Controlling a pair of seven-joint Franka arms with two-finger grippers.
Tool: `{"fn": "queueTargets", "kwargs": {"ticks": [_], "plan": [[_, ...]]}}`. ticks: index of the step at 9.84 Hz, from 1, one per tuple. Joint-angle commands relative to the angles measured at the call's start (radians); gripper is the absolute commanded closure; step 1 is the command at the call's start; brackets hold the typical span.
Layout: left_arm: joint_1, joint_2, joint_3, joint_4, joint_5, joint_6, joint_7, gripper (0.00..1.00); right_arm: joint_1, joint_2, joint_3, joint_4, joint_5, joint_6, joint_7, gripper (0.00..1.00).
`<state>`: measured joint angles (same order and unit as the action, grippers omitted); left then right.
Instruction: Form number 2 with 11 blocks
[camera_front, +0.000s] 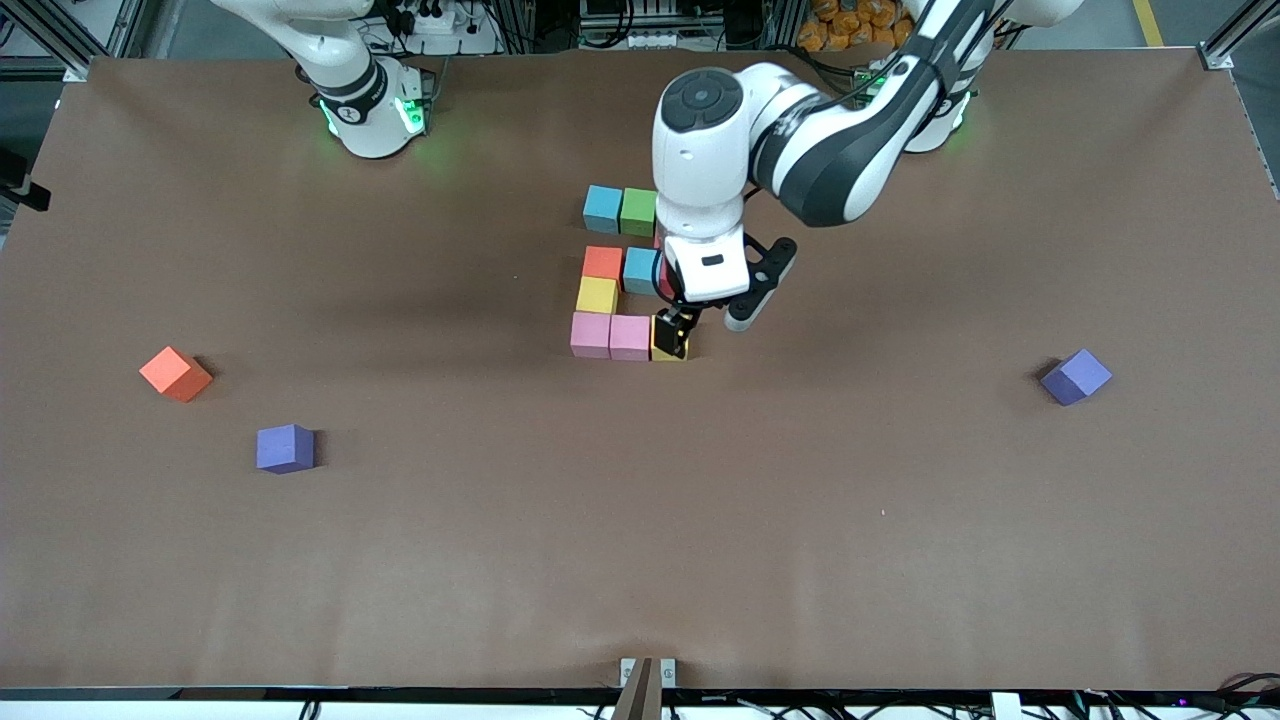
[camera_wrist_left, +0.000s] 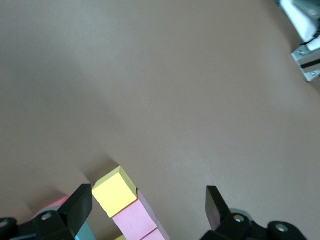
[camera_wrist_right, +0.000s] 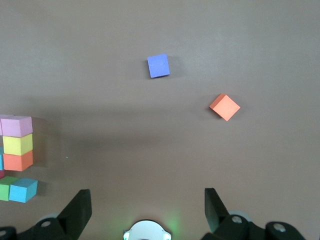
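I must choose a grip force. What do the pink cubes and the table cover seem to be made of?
Pink cubes: probably soft foam; matte faces with no shine, slightly rounded edges. Table cover: looks like brown paper or thin matte sheet; flat, dull, with faint creases. Neither is certain by sight.

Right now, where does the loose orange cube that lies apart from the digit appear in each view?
Front view: the loose orange cube lies toward the right arm's end of the table, beside a purple cube that is nearer to the camera.
Left wrist view: not in it.
Right wrist view: the orange cube is there, turned like a diamond.
Shared landmark: that purple cube shows in the front and right wrist views.
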<state>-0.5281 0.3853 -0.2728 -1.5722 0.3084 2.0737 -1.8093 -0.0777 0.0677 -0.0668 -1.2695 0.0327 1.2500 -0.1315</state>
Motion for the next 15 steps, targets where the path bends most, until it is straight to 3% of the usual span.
{"fn": "queueTargets", "kwargs": {"ticks": [1,7,10,15], "plan": [[0.045,-0.052,-0.002,-0.017,-0.022,-0.017,0.17,0.0,0.004,-0.003,0.001,0.012,0.018,-0.007,0.014,0.0],[0.14,-0.161,-0.003,-0.015,-0.038,-0.202,0.591,0.0,0.061,0.017,-0.001,0.009,0.003,-0.007,0.032,0.0],[0.193,-0.218,0.001,-0.015,-0.054,-0.317,0.796,0.0,0.062,0.017,-0.001,0.009,0.004,-0.006,0.141,0.0],[0.301,-0.253,0.004,0.017,-0.106,-0.389,1.086,0.0,0.062,0.017,-0.001,0.01,0.007,-0.006,0.127,0.0]]}}
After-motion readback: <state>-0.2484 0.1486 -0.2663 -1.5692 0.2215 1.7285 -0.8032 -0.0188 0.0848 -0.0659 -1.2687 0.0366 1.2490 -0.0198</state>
